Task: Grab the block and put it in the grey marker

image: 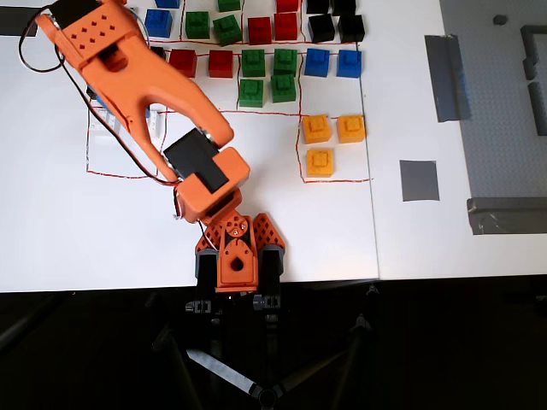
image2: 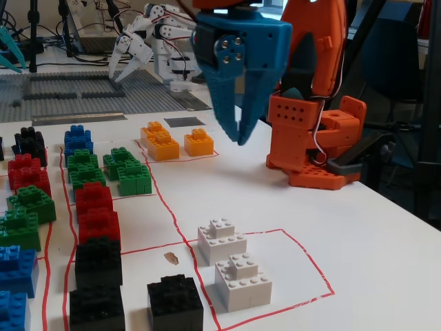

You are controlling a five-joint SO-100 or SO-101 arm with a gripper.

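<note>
1. Step in hand: approach, as judged. The blue plastic two-fingered hand (image2: 240,134) hangs in the air with its fingers pointing down, shut together and holding nothing. No brick is gripped yet.

2. Task object: two small white plastic bricks with raised studs sit on the white tabletop (image2: 358,234), inside a red-outlined square. In the fixed view both lie below the hand and nearer the camera. The rear white brick (image2: 221,238) is closest to the fingertips; the front white brick (image2: 242,280) sits just beside it. In the overhead view the orange arm (image: 141,90) partly hides both.

3. Target: the flat mid-grey square patch (image: 419,180) lies well apart from the hand, past the three yellow-orange bricks (image: 320,161) on the far side of the arm's base in the overhead view. It is bare.

4. Next move, as judged: open and lower the hand over one white brick, fingers straddling its sides, then close.

5. Materials: bricks are hard, glossy, square-edged plastic, likely to slip if pinched off-centre. The tabletop is smooth and matt.

6. Risk: the two white bricks are close, so a finger may nudge the neighbour.
</note>
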